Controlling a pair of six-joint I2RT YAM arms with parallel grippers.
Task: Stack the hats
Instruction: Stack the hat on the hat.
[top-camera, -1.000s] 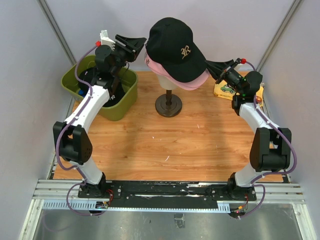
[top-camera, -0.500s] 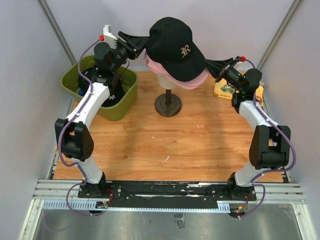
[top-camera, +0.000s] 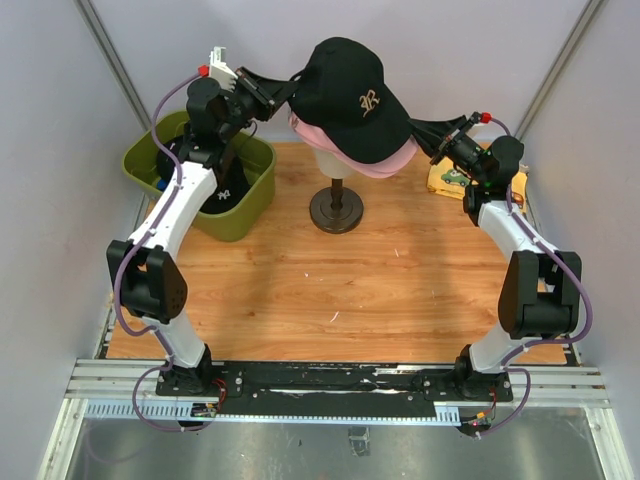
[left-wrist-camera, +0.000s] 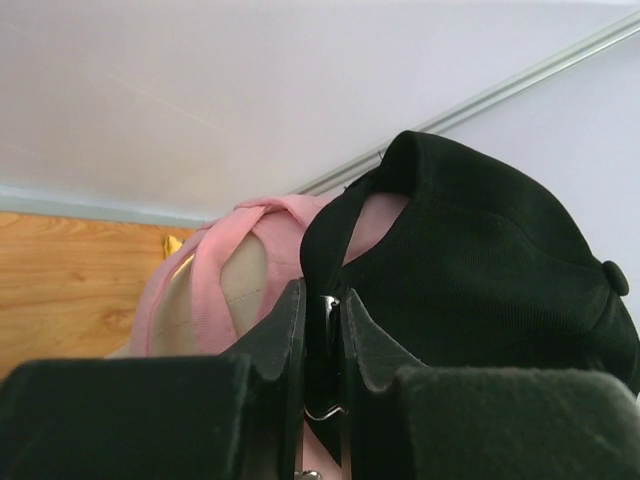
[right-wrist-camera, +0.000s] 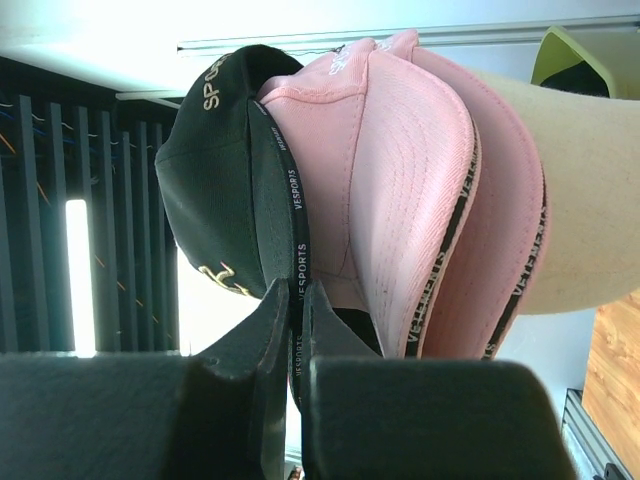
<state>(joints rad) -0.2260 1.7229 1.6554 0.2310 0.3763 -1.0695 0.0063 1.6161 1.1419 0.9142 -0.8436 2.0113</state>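
Note:
A black hat (top-camera: 350, 95) with a gold logo sits on top of a pink hat (top-camera: 390, 162) on the mannequin head. My left gripper (top-camera: 283, 88) is at the black hat's back, shut on its rear strap and buckle (left-wrist-camera: 325, 300). From the right, my right gripper (top-camera: 420, 130) is shut on the edge of the black hat's brim (right-wrist-camera: 270, 200). In the right wrist view the pink hat's brim (right-wrist-camera: 400, 170) lies right beside the black one. Another black hat (top-camera: 228, 190) lies in the bin.
The cream mannequin head (right-wrist-camera: 590, 200) stands on a dark round stand (top-camera: 337, 210) at the back middle of the wooden table. An olive-green bin (top-camera: 140, 165) is at the back left under my left arm. A yellow flat object (top-camera: 445, 180) lies at the back right.
My left gripper has moved a little, reached the black hat's back and shut on its strap. The right gripper has stayed shut on the brim.

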